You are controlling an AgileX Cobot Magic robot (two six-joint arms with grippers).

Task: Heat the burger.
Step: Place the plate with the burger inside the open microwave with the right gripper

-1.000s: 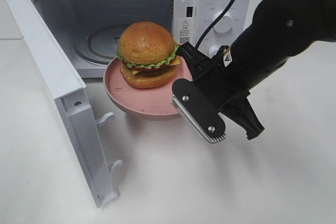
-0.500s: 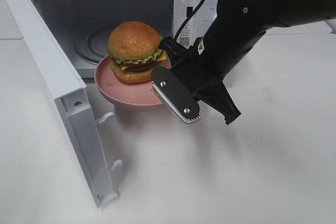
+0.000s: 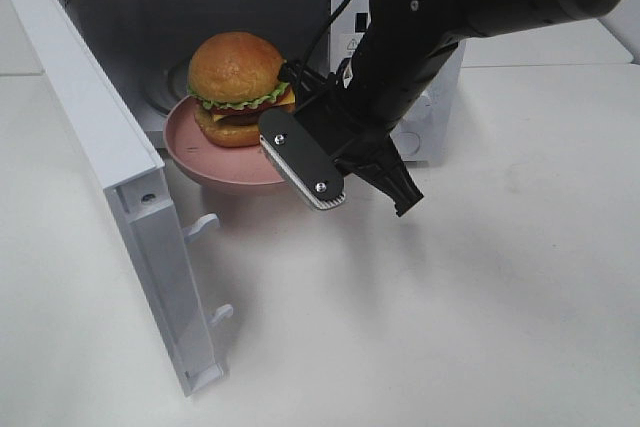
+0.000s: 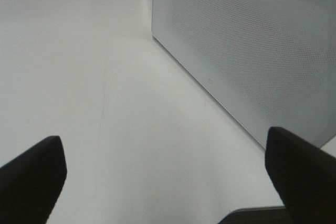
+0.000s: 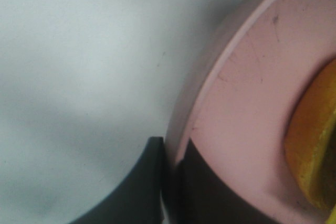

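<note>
Reaches across the middle with the right arm (image 3: 470, 7), wrist tipped down, right gripper (image 5: 169, 182) pinched tight on the plate (image 5: 247, 108) rim. Holds the left gripper (image 4: 168, 182) wide open, empty.

- My right arm (image 3: 470, 7) is thick, glossy black and rounded, filling the upper right of the overhead frame.
- A thin black cable (image 3: 342, 5) runs along it from the top edge.
- Near its end sits a flat black bracket (image 3: 298, 155) with two silver screws and a ribbed silver edge. Right of it is a black pointed fin (image 3: 398, 192).
- My right gripper (image 5: 169, 182) shows two dark, smooth fingers at the bottom of its wrist frame.
- My left gripper (image 4: 167, 179) shows two matte black, rounded fingertips in the lower corners.
</note>
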